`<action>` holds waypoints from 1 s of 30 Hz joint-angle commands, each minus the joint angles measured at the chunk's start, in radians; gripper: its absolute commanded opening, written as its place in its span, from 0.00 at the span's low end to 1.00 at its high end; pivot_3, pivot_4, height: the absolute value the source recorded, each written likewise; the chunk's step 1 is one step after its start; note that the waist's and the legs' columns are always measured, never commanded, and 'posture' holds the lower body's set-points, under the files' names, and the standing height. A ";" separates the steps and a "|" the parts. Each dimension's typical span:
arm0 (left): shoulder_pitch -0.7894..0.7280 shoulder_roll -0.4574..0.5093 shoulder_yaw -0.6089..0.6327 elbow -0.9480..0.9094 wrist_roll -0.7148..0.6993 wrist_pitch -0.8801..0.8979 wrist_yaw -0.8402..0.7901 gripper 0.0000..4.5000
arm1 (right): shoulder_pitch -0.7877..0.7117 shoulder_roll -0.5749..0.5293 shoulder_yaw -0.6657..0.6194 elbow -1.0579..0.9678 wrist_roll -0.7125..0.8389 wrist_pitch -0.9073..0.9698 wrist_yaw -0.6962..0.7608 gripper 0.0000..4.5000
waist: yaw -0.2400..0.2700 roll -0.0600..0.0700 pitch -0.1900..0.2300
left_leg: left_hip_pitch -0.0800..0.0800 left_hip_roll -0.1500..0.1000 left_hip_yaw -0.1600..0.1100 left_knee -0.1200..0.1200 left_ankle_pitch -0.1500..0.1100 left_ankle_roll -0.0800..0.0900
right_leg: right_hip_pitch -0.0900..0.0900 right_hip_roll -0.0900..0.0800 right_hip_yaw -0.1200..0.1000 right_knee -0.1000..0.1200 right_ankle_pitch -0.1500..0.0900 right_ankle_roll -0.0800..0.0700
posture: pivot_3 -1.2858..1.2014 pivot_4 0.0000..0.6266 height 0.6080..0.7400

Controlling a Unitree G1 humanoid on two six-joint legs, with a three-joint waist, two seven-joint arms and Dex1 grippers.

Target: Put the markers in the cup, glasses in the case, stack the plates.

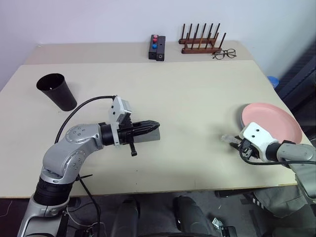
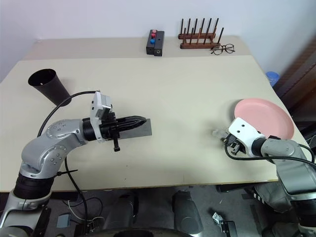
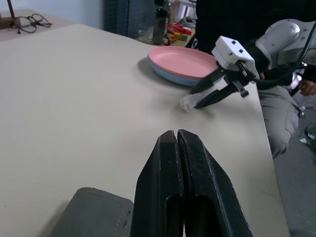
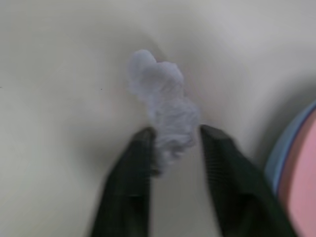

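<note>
No writing or brand can be read on anything before you. Your surface (image 1: 187,113) is a smooth, matte beige top, with a white wall behind it. At the back stand a wooden peg rack (image 1: 201,39), thin-rimmed spectacles (image 1: 224,53) and a black box (image 1: 157,48) with red and blue knobs. The tapered black cup (image 1: 58,91) stands at the left. The pink plate (image 1: 271,121) lies stacked on the blue plate (image 3: 170,76) at the right edge. Your left pincer (image 1: 153,128) is pressed together, empty, over the grey felt case (image 2: 140,127). Your right pincer (image 4: 175,148) stands narrow around a crumpled whitish wad (image 4: 163,106) beside the plates; whether it grips the wad, you cannot tell.
</note>
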 commanded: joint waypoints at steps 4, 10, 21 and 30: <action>0.018 0.005 0.015 -0.010 0.008 -0.051 -0.010 0.00 | -0.038 0.006 -0.034 -0.017 0.031 -0.012 0.005 0.01 | 0.000 0.000 0.000 | 0.000 0.000 0.000 0.000 0.000 0.000 | 0.000 0.000 0.000 0.000 0.000 0.000 | 0.52 0.24 1.00; 0.040 0.015 0.022 0.033 0.044 -0.112 -0.020 0.00 | -0.164 -0.020 -0.097 0.017 0.049 -0.002 -0.032 0.01 | -0.002 0.000 0.000 | 0.000 0.000 0.000 0.000 0.000 0.000 | 0.000 0.000 0.000 0.000 0.000 0.000 | 0.52 0.24 1.00; 0.092 0.050 0.078 0.124 0.112 -0.228 -0.017 0.00 | -0.200 -0.142 -0.088 0.320 -0.071 -0.081 -0.052 0.01 | 0.007 0.001 0.000 | -0.001 0.000 0.000 0.000 -0.002 0.004 | 0.000 0.000 0.000 -0.002 0.000 0.000 | 0.52 0.24 1.00; 0.163 0.058 0.132 0.075 0.100 -0.239 0.023 0.00 | -0.269 -0.132 -0.097 0.335 -0.024 -0.158 0.014 0.48 | -0.004 0.001 0.000 | 0.000 0.000 0.001 0.001 -0.003 0.005 | 0.000 0.000 0.000 -0.001 0.000 0.000 | 0.52 0.24 1.00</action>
